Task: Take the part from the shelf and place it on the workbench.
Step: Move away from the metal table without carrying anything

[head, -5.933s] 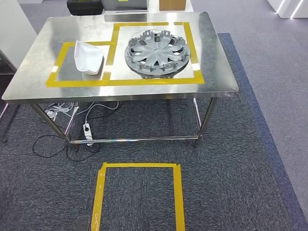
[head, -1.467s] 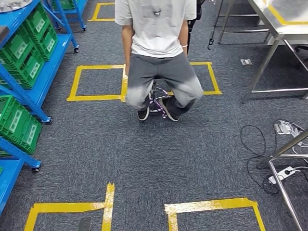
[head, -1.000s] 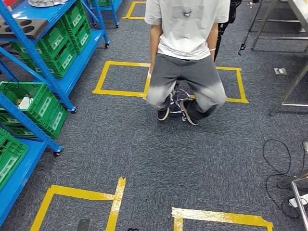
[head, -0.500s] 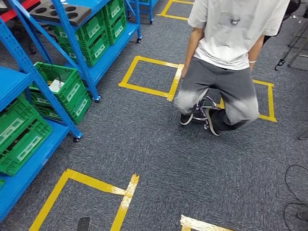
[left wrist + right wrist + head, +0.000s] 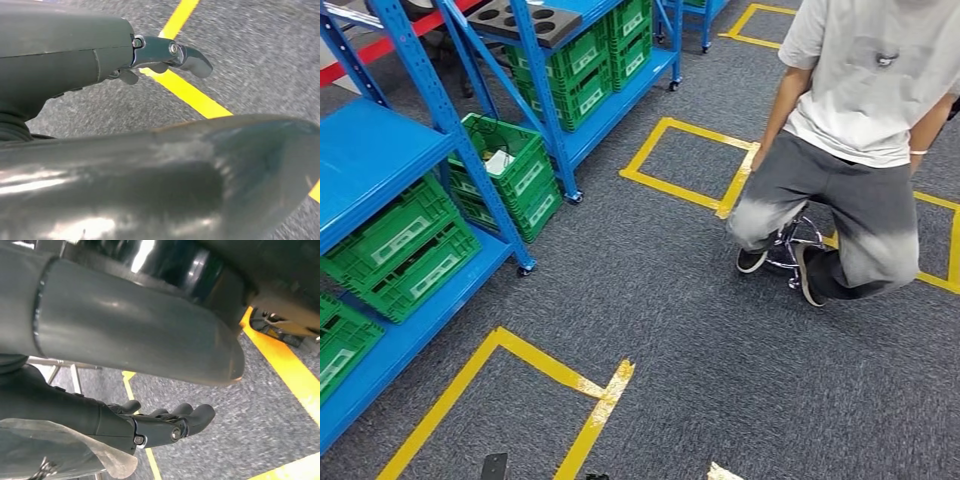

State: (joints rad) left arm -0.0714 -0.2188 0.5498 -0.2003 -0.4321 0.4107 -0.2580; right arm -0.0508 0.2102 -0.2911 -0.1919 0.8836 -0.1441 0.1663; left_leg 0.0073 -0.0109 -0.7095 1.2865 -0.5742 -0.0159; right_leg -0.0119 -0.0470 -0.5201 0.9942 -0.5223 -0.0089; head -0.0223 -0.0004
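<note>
Blue metal shelves (image 5: 376,160) stand along the left of the head view, carrying green crates (image 5: 403,245). On an upper board at the top edge lies a dark tray with round holes (image 5: 522,18). I cannot make out a loose part on the boards. My left hand (image 5: 151,52) hangs above grey carpet and a yellow tape line, its fingers stretched out and holding nothing. My right hand (image 5: 158,427) hangs beside my body with its fingers (image 5: 196,415) extended and slightly bent, also holding nothing.
A person (image 5: 863,120) in a white shirt and grey trousers crouches on a small wheeled stool (image 5: 792,240) at the right, facing me. Yellow tape squares (image 5: 546,370) mark the carpet. One green crate on the floor (image 5: 501,170) holds a white item.
The camera has swung left: the shelves now take up the left side and the person has slid to the right edge. The workbench seen earlier is out of the picture.
</note>
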